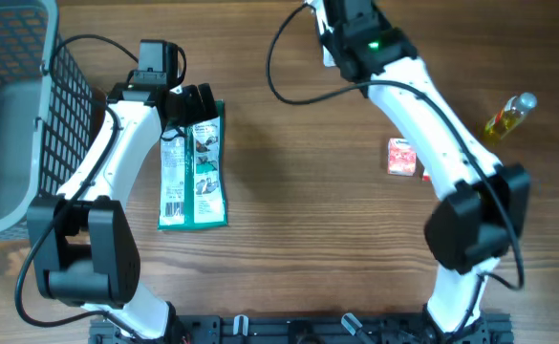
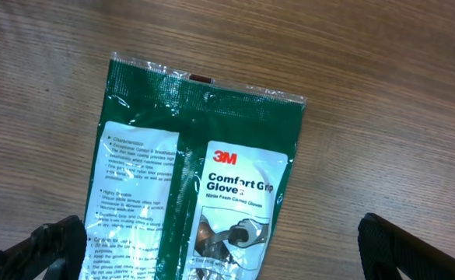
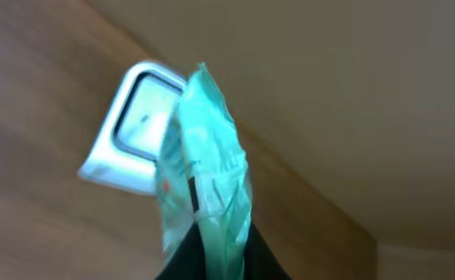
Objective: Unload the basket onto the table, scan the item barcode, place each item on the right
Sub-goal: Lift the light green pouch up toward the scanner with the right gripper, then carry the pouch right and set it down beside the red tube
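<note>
The right wrist camera shows what the top camera cannot. The right gripper (image 3: 210, 260) is squeezed shut on a thin, pale green packet (image 3: 208, 179). The packet stands up from the dark fingers with its edge toward the camera. Its top is in front of a silver scanner (image 3: 126, 128); whether they touch cannot be told. From above, that arm reaches to the far edge of the table (image 1: 308, 239), and the top of the picture cuts off its hand.

The left wrist camera shows the left gripper (image 2: 219, 241) wide open, one finger at each side. It is over a green glove bag (image 2: 204, 163) that lies flat. From above, the far end of the bag sits under that gripper. A grey basket (image 1: 11, 115) stands close on the arm's left.

A small red packet (image 1: 402, 156) lies right beside the right arm. A yellow bottle (image 1: 510, 117) lies near the right edge. Bare wood shows between the two arms.
</note>
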`<state>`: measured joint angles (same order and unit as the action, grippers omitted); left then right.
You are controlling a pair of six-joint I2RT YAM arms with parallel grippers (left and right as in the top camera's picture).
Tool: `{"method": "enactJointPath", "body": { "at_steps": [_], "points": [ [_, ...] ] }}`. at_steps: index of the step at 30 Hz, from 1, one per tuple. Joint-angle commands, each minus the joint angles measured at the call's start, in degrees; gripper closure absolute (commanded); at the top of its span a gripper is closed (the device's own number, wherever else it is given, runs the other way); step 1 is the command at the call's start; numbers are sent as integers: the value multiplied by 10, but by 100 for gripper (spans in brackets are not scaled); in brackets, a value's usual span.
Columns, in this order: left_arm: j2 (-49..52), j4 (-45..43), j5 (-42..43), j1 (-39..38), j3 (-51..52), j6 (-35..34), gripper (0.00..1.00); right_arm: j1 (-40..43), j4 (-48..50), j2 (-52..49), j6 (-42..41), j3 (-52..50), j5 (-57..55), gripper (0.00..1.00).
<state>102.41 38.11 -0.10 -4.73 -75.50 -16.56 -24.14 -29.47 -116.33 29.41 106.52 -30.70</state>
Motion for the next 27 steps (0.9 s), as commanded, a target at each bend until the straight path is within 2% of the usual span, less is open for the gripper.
{"method": "enactJointPath", "body": {
  "at_steps": [1, 4, 7, 11, 14, 22, 27],
  "points": [
    [-4, -1, 5, 4, -6, 12, 0, -3, 98, -41, 53, 7, -96, 95],
    [-4, -1, 5, 3, -6, 12, 0, -3, 226, -80, 119, 7, -131, 96],
    [-4, -1, 5, 3, -6, 12, 0, -3, 299, -110, 130, 7, -127, 96],
    [-4, -1, 5, 3, -6, 12, 0, -3, 333, -149, 122, 7, -113, 96],
    [-4, -1, 5, 4, -6, 12, 0, -12, 328, -175, 106, 7, -106, 96],
    [-4, -1, 5, 4, -6, 12, 0, -26, 226, -183, -80, 7, 4, 96],
    [-4, -1, 5, 4, -6, 12, 0, -23, 213, -184, -84, 7, 6, 95]
  ]
}}
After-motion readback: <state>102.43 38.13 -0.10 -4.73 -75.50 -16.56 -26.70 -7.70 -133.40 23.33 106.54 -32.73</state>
